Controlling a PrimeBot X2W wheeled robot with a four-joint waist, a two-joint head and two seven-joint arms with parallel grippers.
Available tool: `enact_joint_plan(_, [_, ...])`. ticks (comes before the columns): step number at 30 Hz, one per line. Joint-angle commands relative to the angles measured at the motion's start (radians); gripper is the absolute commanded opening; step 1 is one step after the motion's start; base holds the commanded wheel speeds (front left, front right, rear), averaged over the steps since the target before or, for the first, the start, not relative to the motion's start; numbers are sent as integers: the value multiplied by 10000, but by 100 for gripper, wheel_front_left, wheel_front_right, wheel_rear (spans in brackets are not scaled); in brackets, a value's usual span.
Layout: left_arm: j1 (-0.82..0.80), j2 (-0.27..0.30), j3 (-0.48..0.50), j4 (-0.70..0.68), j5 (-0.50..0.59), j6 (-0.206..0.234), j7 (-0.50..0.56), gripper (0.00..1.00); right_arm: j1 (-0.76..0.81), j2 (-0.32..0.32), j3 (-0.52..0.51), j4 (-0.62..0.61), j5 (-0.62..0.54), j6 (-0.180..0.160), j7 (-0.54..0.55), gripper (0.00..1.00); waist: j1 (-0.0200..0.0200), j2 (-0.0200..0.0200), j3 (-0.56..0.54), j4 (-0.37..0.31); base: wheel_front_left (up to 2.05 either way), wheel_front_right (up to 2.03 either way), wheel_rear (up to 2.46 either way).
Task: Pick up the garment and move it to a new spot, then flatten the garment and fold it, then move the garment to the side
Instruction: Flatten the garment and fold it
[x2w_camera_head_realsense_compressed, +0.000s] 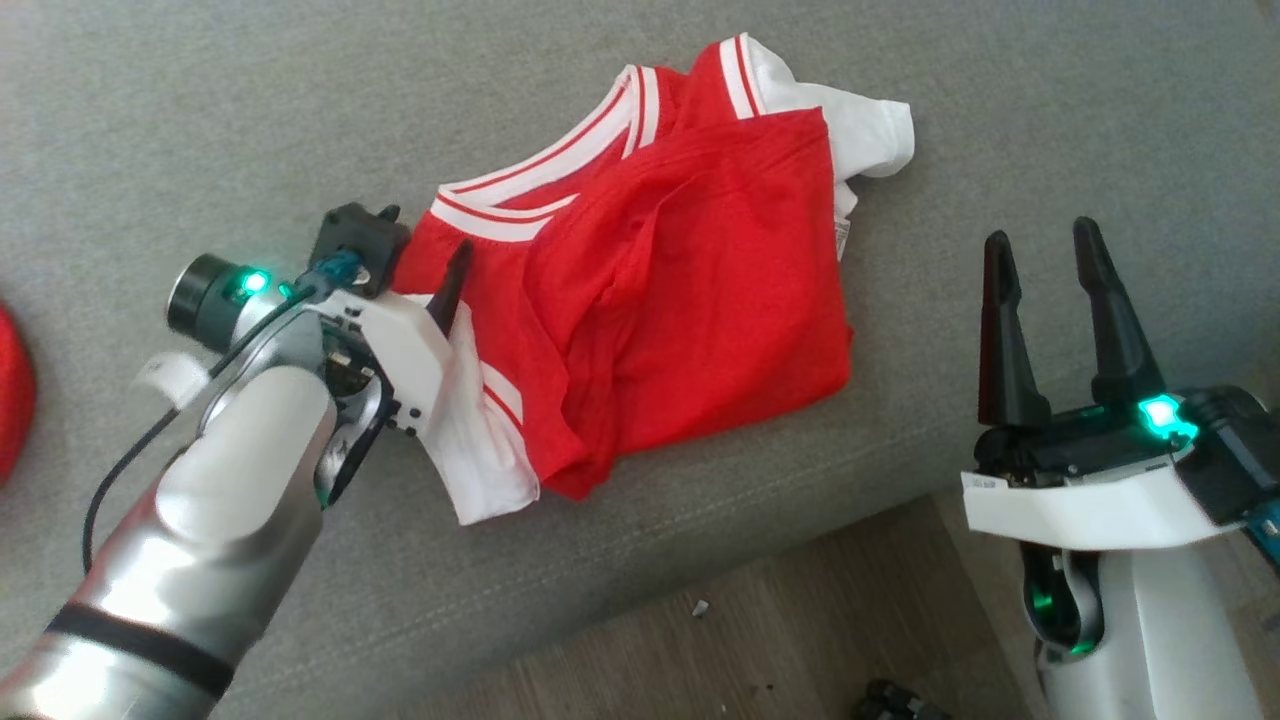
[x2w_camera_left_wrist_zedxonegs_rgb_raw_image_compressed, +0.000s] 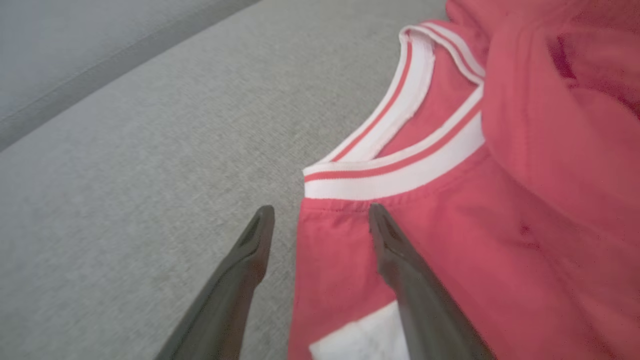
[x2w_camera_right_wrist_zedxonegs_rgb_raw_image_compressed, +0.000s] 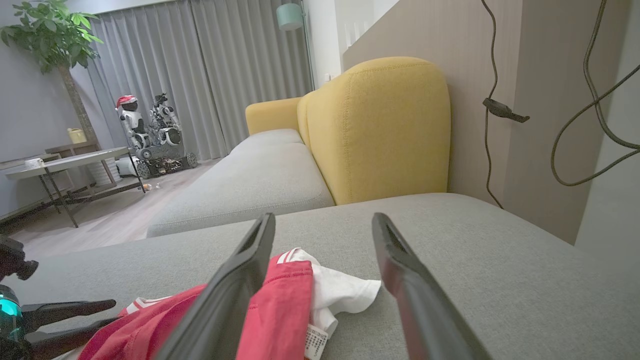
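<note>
The left forearm (x2w_camera_head_realsense_compressed: 230, 510) is silver, ringed by a black band (x2w_camera_head_realsense_compressed: 140, 645). White wrist housings (x2w_camera_head_realsense_compressed: 1080, 510) carry green lights (x2w_camera_head_realsense_compressed: 1160, 412) and long dark fingers (x2w_camera_head_realsense_compressed: 1003, 330).

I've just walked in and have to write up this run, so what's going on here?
A two-armed robot is working on a red and white garment, which lies rumpled and loosely folded over on a grey sofa cushion. The left gripper is open at the collar edge, with one finger over the red cloth and the other over the cushion. The right gripper stands open to the garment's right, apart from it. Neither gripper is holding the garment.
</note>
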Motion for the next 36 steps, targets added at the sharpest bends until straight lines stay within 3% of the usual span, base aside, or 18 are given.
enact_joint_plan(1, [-608,173,251,21,179,-95,-88,100,-272,-10,207,-356,107,73,-69,100,0,0,70,-47,0,0,0])
enact_joint_plan(5, [-894,-321,-104,1512,8,-776,126,100,-315,-10,252,-321,69,73,-69,100,0,0,-1,-92,0,0,0])
enact_joint_plan(7, [-985,-490,-162,1833,-102,-1055,-14,0,-306,-10,257,-313,60,73,-69,100,0,0,-108,-84,0,0,0])
enact_joint_plan(10, [-1083,-814,-34,2096,-518,-1379,-333,0,-236,-10,252,-260,56,73,-69,100,0,0,-399,-54,0,0,0])
enact_joint_plan(14, [-1398,-1473,635,1831,-1933,-1758,-474,0,-122,-10,310,-216,134,73,-69,100,0,0,-866,-67,0,0,0])
enact_joint_plan(22, [-2771,-2585,1903,61,-5266,-1860,1110,0,26,-10,313,-158,338,73,-69,100,0,0,-1447,-126,0,0,0])
enact_joint_plan(24, [-3171,-2733,2146,-301,-6115,-1529,1656,0,47,-10,367,-145,448,73,-69,100,0,0,-1560,-246,0,0,0])
enact_joint_plan(28, [-4069,-2802,1924,-1240,-8017,-256,1954,0,18,-10,470,-143,686,73,-69,100,0,0,-1645,-572,0,0,0])
enact_joint_plan(32, [-5241,-2806,1297,-1871,-9943,1160,653,0,-62,-10,604,-141,852,73,-69,100,0,0,-1640,-895,0,0,0])
enact_joint_plan(36, [-6414,-2808,992,-1666,-11522,2112,-1389,0,-44,-10,622,-141,938,73,-69,100,0,0,-1713,-1060,0,0,0])
